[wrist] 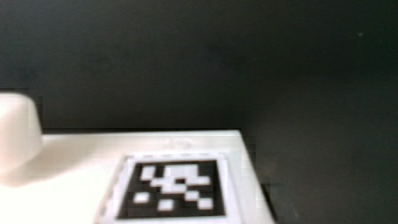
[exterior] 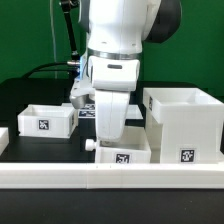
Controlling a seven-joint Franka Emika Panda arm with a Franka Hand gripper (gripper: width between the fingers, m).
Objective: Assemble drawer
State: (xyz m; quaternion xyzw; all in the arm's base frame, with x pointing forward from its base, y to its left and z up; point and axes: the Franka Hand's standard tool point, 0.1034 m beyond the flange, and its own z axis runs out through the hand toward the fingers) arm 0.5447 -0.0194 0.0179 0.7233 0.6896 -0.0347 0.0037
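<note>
Three white drawer parts on the black table (exterior: 15,92): the left tray (exterior: 45,120) toward the exterior view's left, well apart from the others; the middle tray (exterior: 140,148) just behind the long front rail (exterior: 60,178); the housing (exterior: 185,120), big and boxy, toward the exterior view's right and just beside the middle tray. Arm (exterior: 115,40) down low over the middle tray, wrist body close above one of its corners. Jaws hidden behind that wrist body from outside and almost out of frame at the wrist: cannot tell whether spread, pressed together or pinching a tray wall. Just a blurred white shape (wrist: 15,135) at the edge of the wrist view, perhaps a finger, next to a flat white face bearing a square tag (wrist: 178,188).

Likely trouble from here, as a judgement only. Gripping off-centre on a thin wall: tray tilting or slipping out on the lift. Pressing down too far: tray shoved against the rail or wedged under the wrist. Swinging toward the housing with so little gap: knocking it askew and spoiling the line-up. Entering the housing crooked: jamming partway, then dragging both parts across the table. Safest guess at the need: a square, centred hold and a straight lift before any sideways travel.
</note>
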